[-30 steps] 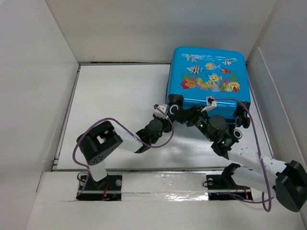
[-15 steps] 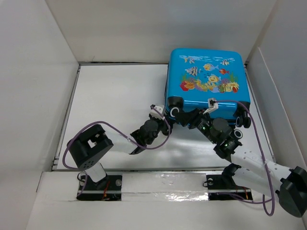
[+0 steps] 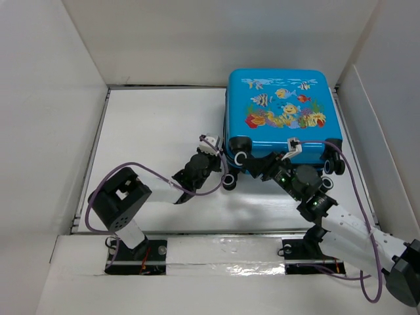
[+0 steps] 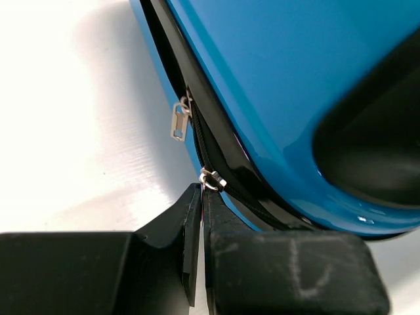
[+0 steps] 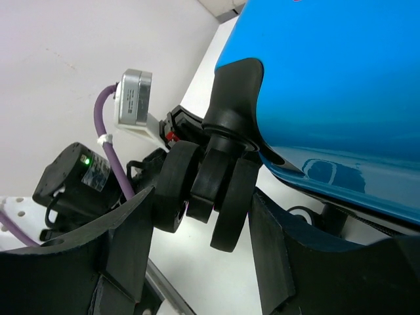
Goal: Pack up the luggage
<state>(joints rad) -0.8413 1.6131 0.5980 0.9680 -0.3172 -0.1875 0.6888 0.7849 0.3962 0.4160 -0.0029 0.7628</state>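
Observation:
The luggage, a bright blue fish-print suitcase, lies flat with its printed side up at the table's back right. Its shell fills the upper right of both wrist views. At its near left corner my left gripper is shut on a zipper pull. The pull's silver ring shows right at the pinched fingertips of my left gripper. A second zipper pull hangs free along the seam. My right gripper clasps a black twin wheel under the near edge, one finger on each side.
White walls box in the table on the left, back and right; a slanted white panel stands close beside the suitcase. More wheels stick out at its near right corner. Purple cables loop over both arms.
The suitcase has shifted a little to the left. My left gripper has moved left and away with the zipper pull in it. The right gripper stays on the wheel.

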